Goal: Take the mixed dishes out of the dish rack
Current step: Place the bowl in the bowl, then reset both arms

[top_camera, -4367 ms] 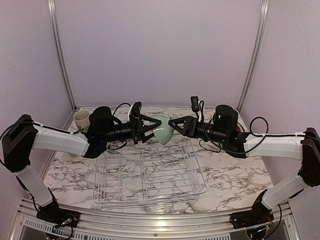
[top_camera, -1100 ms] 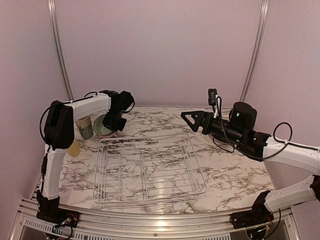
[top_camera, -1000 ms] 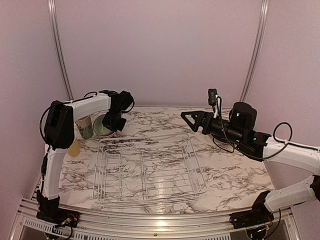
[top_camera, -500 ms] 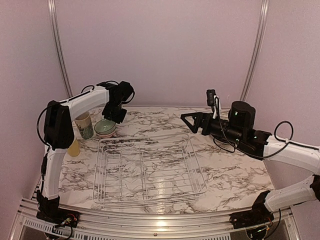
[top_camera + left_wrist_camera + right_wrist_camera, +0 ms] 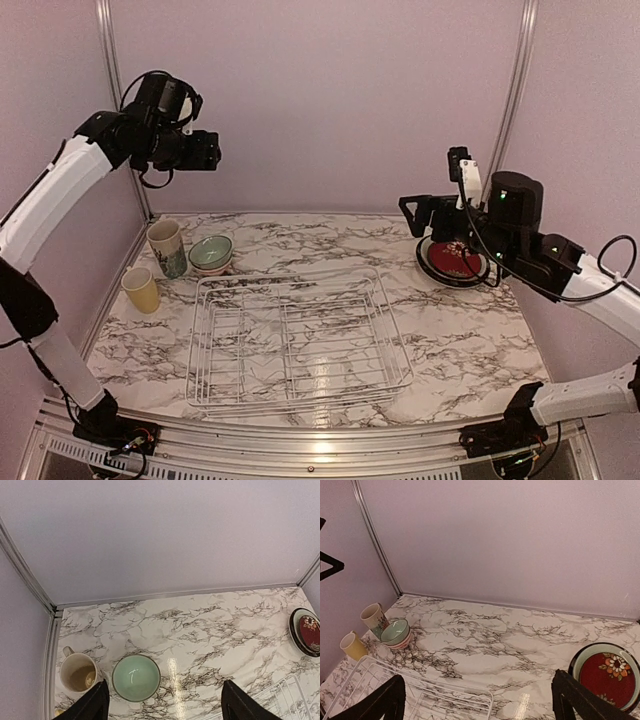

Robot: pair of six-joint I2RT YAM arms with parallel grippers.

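The dish rack (image 5: 300, 340) stands in the middle of the table with nothing in it. At the back left a pale green bowl (image 5: 211, 250) (image 5: 136, 677) sits nested in a red-striped bowl (image 5: 400, 642), beside a patterned tall cup (image 5: 166, 247) and a yellow cup (image 5: 141, 290). A stack of plates (image 5: 455, 260) (image 5: 607, 675), dark red floral on top, lies at the back right. My left gripper (image 5: 212, 150) (image 5: 165, 710) hangs open high above the bowls, holding nothing. My right gripper (image 5: 412, 215) (image 5: 482, 705) is open and bare, raised left of the plates.
The rack's far corner (image 5: 290, 700) (image 5: 410, 690) shows low in both wrist views. Metal frame posts (image 5: 120, 110) rise at the back corners against the walls. Bare marble table (image 5: 330, 245) lies between the bowls and the plates.
My left gripper has opened off the pale green bowl and risen high to the upper left. The right arm has drawn back to the right, uncovering the plate stack.
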